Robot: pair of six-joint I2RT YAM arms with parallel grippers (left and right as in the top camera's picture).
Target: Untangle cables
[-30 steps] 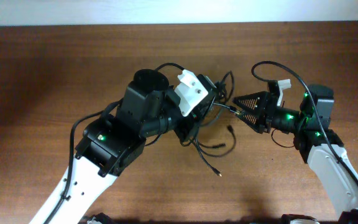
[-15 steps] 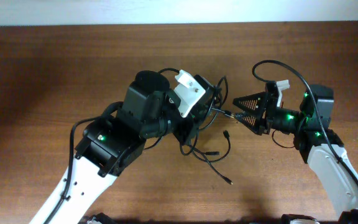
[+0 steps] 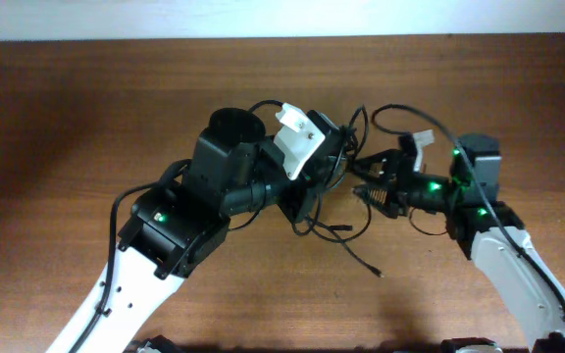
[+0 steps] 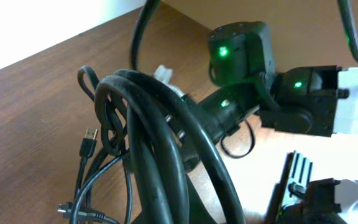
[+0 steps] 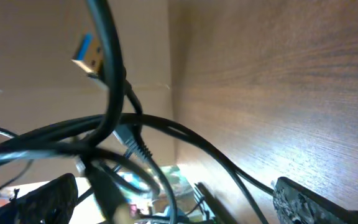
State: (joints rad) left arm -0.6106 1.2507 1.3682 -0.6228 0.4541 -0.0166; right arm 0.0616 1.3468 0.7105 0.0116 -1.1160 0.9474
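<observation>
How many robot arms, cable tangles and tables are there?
robot arms: 2 (left arm, right arm)
bunch of cables: 1
table: 1
total: 4

One bunch of cables (image 4: 143, 115); left claw (image 3: 332, 162), right claw (image 3: 361, 182); one table (image 3: 67, 118).

Bench (image 3: 67, 118) centre: cables (image 3: 346, 231) between left tool (image 3: 331, 159) and right tool (image 3: 365, 177); one end lies nearer the front edge.
</observation>
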